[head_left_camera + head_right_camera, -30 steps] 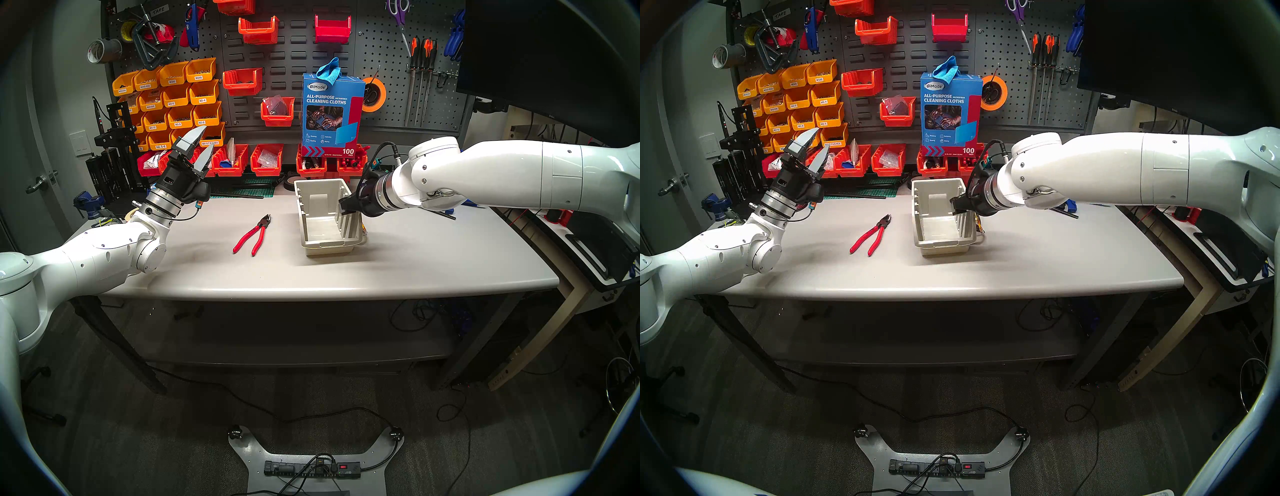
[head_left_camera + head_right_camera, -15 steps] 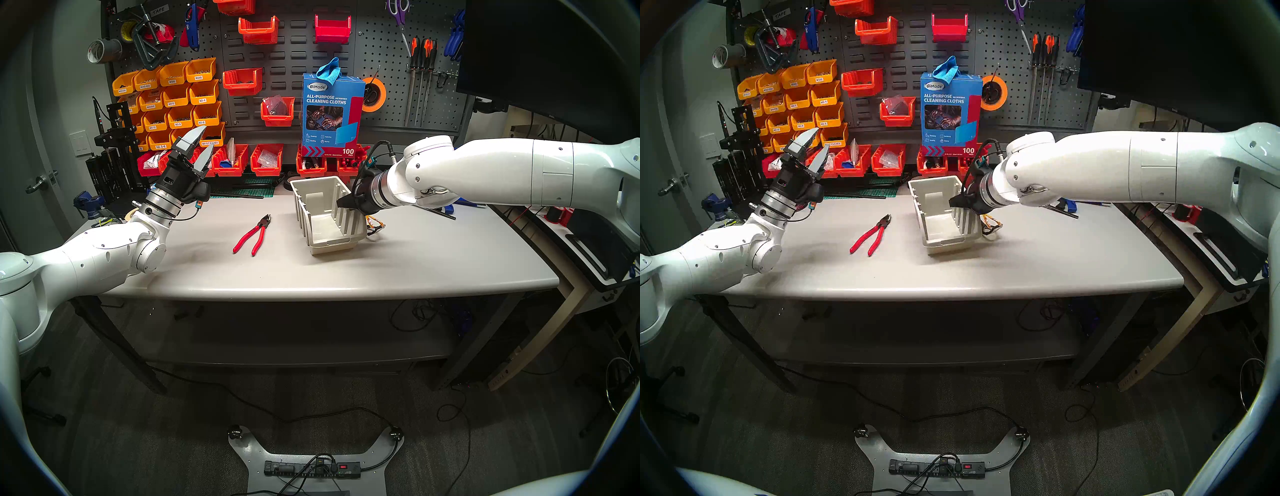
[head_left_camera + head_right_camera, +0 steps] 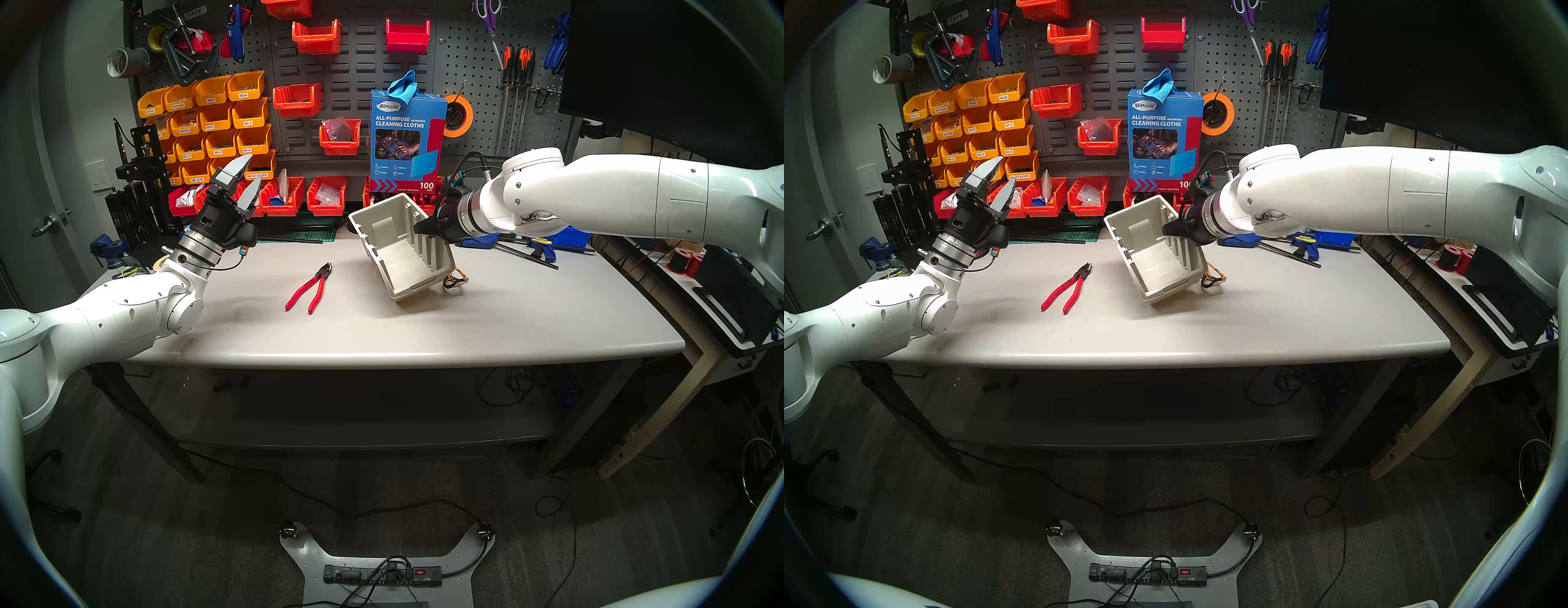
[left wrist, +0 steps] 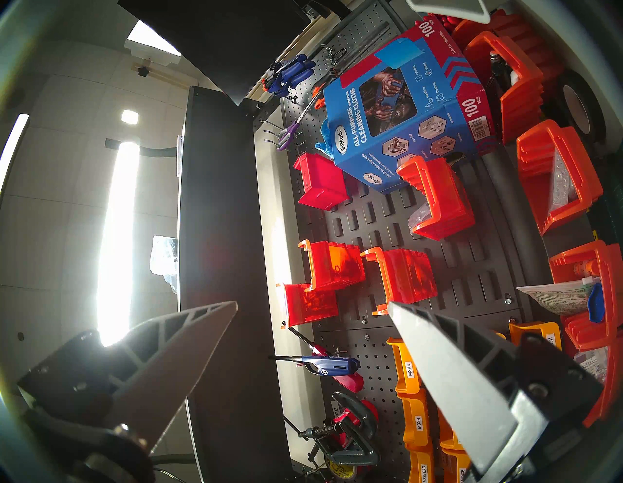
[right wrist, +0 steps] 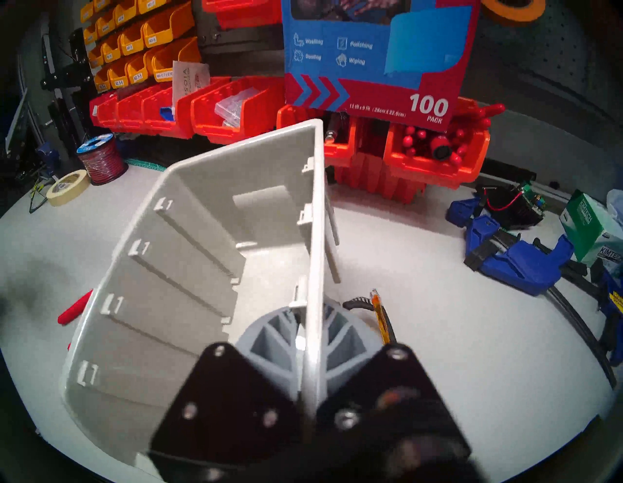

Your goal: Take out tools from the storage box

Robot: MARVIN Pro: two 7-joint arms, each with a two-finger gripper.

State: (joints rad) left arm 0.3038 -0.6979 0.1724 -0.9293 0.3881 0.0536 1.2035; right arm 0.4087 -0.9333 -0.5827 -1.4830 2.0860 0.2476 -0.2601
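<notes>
Our right gripper (image 3: 424, 226) pinches the tilted storage box's (image 3: 399, 254) right wall – box empty, pliers (image 3: 309, 288) left of it, safety glasses (image 3: 456, 281) at its right foot – left gripper (image 3: 245, 181) gapes idle, so little remains

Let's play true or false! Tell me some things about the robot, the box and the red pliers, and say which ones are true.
1. The right gripper is shut on the grey storage box's side wall. True.
2. The box sits flat on the table. False: it is tilted.
3. The red pliers are inside the box. False: they lie on the table beside it.
4. The left gripper is open and holds nothing. True.
5. The safety glasses lie by the box's right side. True.
</notes>
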